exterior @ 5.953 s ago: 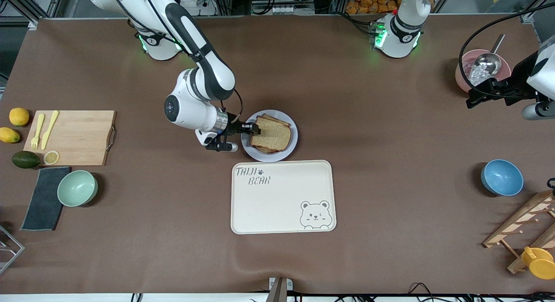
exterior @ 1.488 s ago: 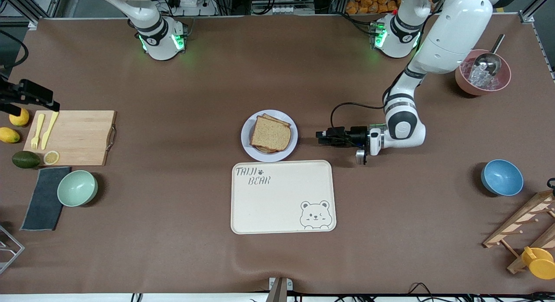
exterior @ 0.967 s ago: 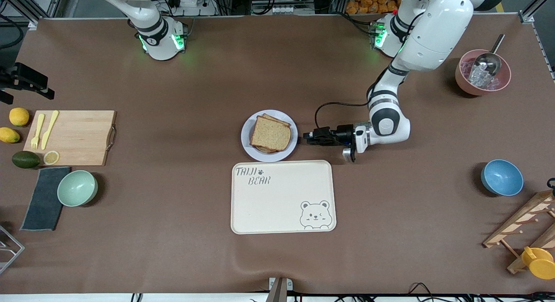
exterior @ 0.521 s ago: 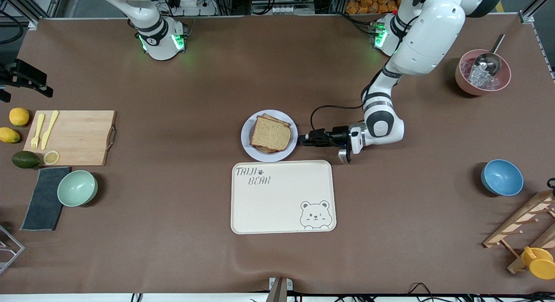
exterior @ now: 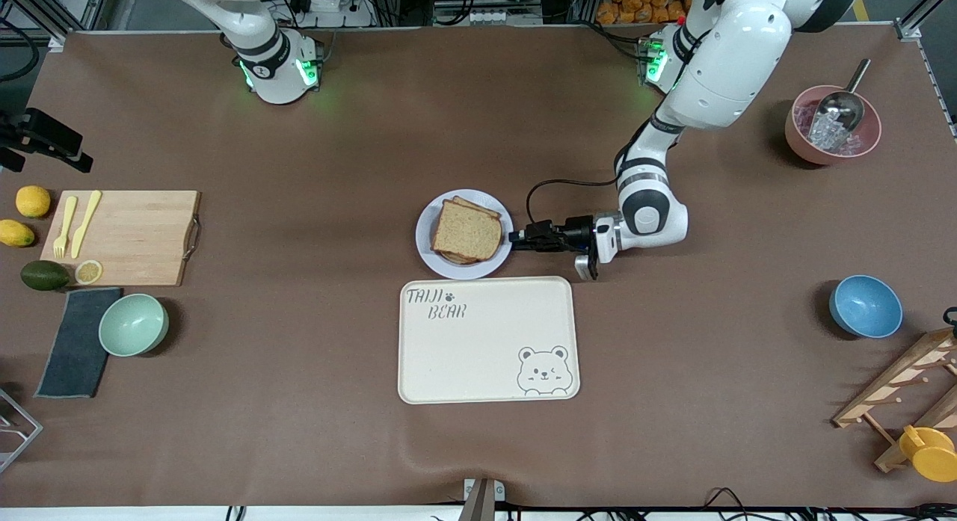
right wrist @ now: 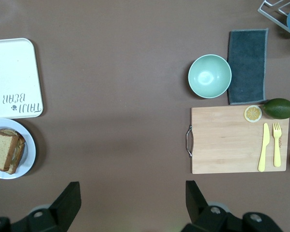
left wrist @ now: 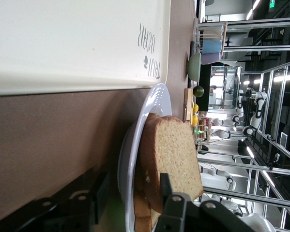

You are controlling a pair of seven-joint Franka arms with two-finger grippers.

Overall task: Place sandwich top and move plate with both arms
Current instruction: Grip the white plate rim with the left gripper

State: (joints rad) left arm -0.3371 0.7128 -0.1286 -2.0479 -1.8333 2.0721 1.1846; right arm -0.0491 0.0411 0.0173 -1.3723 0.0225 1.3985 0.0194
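The sandwich top (exterior: pixel 467 231), a tan slice, lies on a stack of bread on the pale plate (exterior: pixel 431 216) mid-table. My left gripper (exterior: pixel 514 237) is level with the plate at the edge toward the left arm's end of the table. It is half open and closing, with one finger under the rim and the other over the bread. In the left wrist view the plate (left wrist: pixel 154 104) and the sandwich top (left wrist: pixel 176 154) sit between those fingers (left wrist: pixel 166 186). My right gripper (exterior: pixel 52 141) hangs open, high over the right arm's end of the table; its fingertips (right wrist: pixel 72 198) stand wide apart over bare table.
The cream bear tray (exterior: pixel 486 341) lies just nearer the front camera than the plate. A cutting board (exterior: pixel 123 237) with yellow cutlery, fruit, a green bowl (exterior: pixel 133 324) and a dark cloth sit at the right arm's end. A blue bowl (exterior: pixel 865 306), a pink ice bowl (exterior: pixel 832 125) and a wooden rack are at the left arm's end.
My left gripper has come down and across to the plate's rim, and its jaws have narrowed around it. The right gripper has risen and moved well aside, opening wider. Plate and bread are unmoved.
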